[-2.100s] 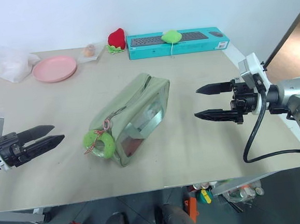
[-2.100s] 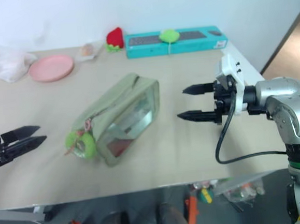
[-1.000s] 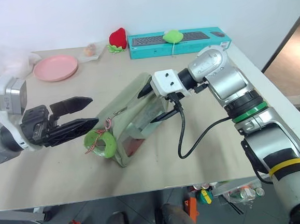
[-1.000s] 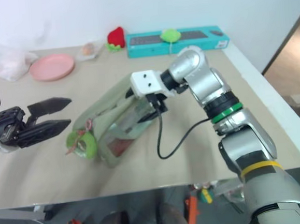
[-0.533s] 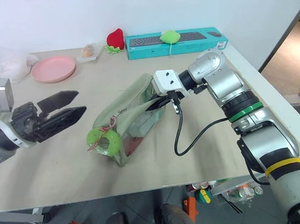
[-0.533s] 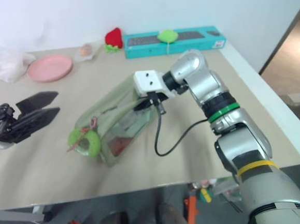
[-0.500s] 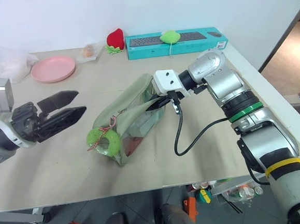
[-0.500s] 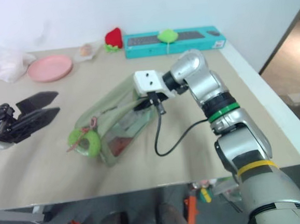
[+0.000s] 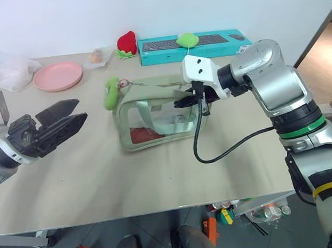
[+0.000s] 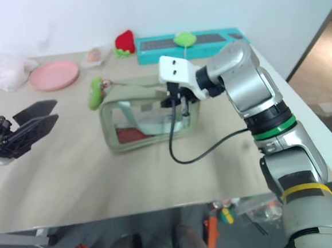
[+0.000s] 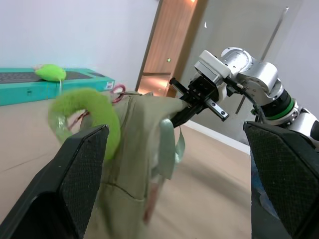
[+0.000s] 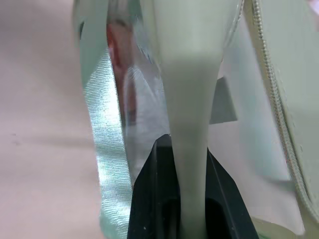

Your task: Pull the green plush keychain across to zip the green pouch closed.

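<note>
Now the green plush keychain [image 9: 113, 92] hangs off the left end of the green pouch [image 9: 156, 114], which stands upright mid-table with something red showing through its clear side. At its right end the right gripper [image 9: 183, 103] is pinched tight on a strip of pouch fabric. Away to the left, the left gripper [image 9: 67, 116] hovers with fingers spread, holding nothing

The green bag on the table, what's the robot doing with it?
The robot's right claw is pinched shut on one end of the green bag, holding it upright on the table. The fuzzy green ring dangles at the bag's other end. The left claw waits wide open beside it, not touching anything yet. The bag isn't zipped yet.
</note>
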`<state>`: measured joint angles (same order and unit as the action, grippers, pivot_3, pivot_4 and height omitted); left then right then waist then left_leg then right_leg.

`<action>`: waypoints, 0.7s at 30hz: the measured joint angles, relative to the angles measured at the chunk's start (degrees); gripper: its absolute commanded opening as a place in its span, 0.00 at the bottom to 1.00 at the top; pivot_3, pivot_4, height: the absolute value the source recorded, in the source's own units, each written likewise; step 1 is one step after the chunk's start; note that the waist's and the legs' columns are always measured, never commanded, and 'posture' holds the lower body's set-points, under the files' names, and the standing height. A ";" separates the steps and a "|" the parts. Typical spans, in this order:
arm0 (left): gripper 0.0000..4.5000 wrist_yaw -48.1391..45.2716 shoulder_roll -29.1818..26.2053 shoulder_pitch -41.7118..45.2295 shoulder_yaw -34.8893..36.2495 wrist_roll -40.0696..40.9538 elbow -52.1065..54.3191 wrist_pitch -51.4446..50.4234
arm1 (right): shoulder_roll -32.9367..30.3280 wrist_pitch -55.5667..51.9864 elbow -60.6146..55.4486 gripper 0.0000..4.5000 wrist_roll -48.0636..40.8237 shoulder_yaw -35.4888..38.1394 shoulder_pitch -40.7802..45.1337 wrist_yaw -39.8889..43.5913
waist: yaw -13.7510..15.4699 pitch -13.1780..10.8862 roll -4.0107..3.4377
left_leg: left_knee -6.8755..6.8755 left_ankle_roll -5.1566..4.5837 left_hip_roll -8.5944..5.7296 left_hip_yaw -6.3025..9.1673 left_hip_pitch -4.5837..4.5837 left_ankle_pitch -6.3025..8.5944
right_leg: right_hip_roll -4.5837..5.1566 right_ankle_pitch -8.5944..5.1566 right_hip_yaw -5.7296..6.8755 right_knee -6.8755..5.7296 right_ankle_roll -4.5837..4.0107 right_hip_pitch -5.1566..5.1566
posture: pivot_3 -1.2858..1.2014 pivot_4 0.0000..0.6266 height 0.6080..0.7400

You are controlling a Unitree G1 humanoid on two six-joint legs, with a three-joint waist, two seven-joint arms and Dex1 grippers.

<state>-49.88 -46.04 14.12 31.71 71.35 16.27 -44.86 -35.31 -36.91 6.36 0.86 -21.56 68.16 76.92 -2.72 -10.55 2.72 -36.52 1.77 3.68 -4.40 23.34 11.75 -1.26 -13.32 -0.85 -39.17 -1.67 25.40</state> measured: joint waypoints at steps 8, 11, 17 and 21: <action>1.00 -0.52 0.39 1.59 -0.93 -0.35 -0.60 0.01 | 8.93 -15.64 -3.13 0.01 -1.37 -2.28 0.24 -7.15 | 0.13 0.02 0.03 | -0.01 0.11 0.11 0.02 -0.01 -0.06 | -0.16 0.08 0.03 -0.01 -0.13 -0.01 | 0.52 0.24 1.00; 1.00 -0.52 0.44 1.58 -0.92 -0.49 -0.66 0.01 | 8.83 -16.68 -3.66 0.01 -2.07 -2.69 0.22 -7.40 | 0.12 0.03 0.04 | -0.02 0.09 0.10 -0.01 0.00 -0.06 | -0.06 0.06 -0.01 0.00 -0.09 0.00 | 0.52 0.24 1.00; 1.00 -0.46 0.46 1.56 -0.82 -0.44 -0.65 0.01 | 10.21 -14.81 -2.57 0.51 -6.46 -1.57 -0.23 -7.39 | 0.12 0.04 0.06 | -0.02 0.08 0.07 0.02 0.00 -0.05 | -0.14 0.06 0.03 0.00 -0.09 -0.01 | 0.52 0.24 1.00; 1.00 -0.46 0.50 1.57 -0.80 -0.39 -0.62 0.01 | 12.58 -19.59 1.78 0.81 -12.04 3.63 0.42 -8.17 | 0.12 0.03 0.05 | -0.02 0.09 0.08 0.02 0.00 -0.05 | -0.16 0.08 0.03 0.00 -0.11 -0.02 | 0.52 0.24 1.00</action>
<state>-50.35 -45.54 15.70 30.92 70.96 15.64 -44.85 -22.72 -56.50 8.15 -11.18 -17.93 68.58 68.75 -2.60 -10.51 2.77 -36.54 1.86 3.76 -4.39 23.34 11.70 -1.41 -13.24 -0.82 -39.17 -1.78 25.39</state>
